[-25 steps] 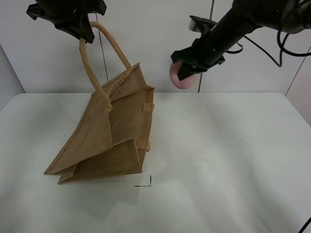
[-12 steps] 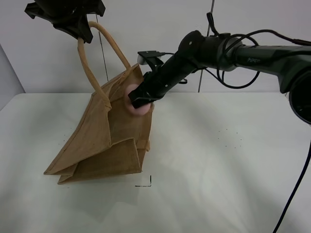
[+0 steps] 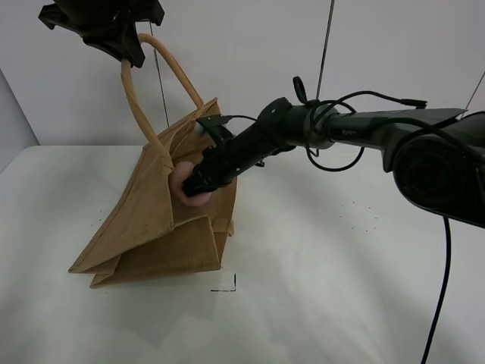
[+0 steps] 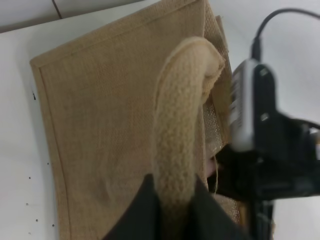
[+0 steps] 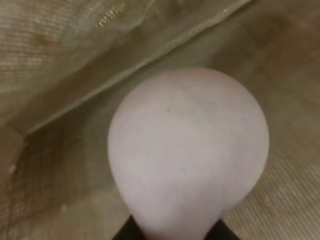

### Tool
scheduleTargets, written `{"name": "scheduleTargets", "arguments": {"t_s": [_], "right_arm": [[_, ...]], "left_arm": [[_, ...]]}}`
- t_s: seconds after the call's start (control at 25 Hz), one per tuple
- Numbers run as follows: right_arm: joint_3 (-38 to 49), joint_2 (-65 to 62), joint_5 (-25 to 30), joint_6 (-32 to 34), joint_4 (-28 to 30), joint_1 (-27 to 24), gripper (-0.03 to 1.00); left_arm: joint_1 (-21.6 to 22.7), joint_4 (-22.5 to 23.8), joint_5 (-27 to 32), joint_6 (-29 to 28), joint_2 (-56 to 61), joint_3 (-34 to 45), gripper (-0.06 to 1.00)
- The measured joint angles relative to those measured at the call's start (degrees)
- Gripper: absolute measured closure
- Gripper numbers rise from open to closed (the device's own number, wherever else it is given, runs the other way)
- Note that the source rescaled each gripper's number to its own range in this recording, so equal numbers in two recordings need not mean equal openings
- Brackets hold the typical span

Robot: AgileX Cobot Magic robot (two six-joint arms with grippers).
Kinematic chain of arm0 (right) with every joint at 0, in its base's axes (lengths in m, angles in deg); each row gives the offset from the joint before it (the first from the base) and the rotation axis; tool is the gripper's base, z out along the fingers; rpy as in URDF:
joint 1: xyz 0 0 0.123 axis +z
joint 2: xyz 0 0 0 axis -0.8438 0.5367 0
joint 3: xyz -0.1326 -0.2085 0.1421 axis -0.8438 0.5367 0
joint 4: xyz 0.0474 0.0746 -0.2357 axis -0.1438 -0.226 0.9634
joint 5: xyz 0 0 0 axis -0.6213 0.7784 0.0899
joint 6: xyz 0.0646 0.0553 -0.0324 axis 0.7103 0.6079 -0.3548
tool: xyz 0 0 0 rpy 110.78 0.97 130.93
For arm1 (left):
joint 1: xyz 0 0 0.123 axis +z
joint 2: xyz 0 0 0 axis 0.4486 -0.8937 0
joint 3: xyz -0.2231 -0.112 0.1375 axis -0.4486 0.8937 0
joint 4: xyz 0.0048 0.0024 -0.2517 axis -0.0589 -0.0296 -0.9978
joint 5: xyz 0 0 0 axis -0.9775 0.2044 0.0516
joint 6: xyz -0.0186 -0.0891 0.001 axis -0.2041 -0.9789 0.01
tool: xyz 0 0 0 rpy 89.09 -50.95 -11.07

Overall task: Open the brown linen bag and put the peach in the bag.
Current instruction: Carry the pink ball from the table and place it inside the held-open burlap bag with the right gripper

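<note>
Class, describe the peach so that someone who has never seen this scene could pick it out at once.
A large brown linen bag stands on the white table, one handle held up by the left tool. At its open side, the right tool grips the peach. It is the only small, smooth, pink ball against coarse tan cloth and black arms.

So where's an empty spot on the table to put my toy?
The white table is bare right of the brown linen bag and along the front edge. It's crowded at the bag's mouth, where the right gripper holds the peach.
</note>
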Motion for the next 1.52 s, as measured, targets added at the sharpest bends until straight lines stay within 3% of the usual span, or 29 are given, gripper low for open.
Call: {"name": "scheduleTargets", "arguments": {"t_s": [0.24,0.32,0.36,0.52,0.64,0.8,1.2,1.52], "right_arm": [[0.00,0.43,-7.33,-3.87,-1.02,3.75,0.96],[0.00,0.43,-8.27,-3.92,-0.91,4.50,0.88],[0.00,0.43,-8.73,-3.92,-0.72,4.79,0.77],[0.00,0.43,-9.30,-3.15,1.74,4.87,0.15],[0.00,0.32,-9.75,1.58,5.56,4.87,0.01],[0.00,-1.71,-6.93,9.44,13.88,4.87,-0.03],[0.00,-12.51,10.36,28.63,30.62,2.20,-0.03],[-0.40,-14.11,17.05,46.65,44.66,-0.85,-0.03]], "left_arm": [[0.00,0.00,0.00,0.00,0.00,0.00,0.94],[0.00,0.00,0.00,0.00,0.11,0.00,0.94],[0.00,0.06,0.00,0.00,0.11,0.00,0.94],[0.00,0.12,0.00,0.00,0.28,-0.11,0.94],[0.00,0.12,0.00,0.00,0.28,-0.11,0.94],[0.00,0.12,0.00,0.00,0.28,-0.11,0.94],[0.00,0.06,0.00,0.00,0.28,-0.11,0.94],[0.00,0.06,-0.06,0.00,0.28,-0.11,0.94]]}}
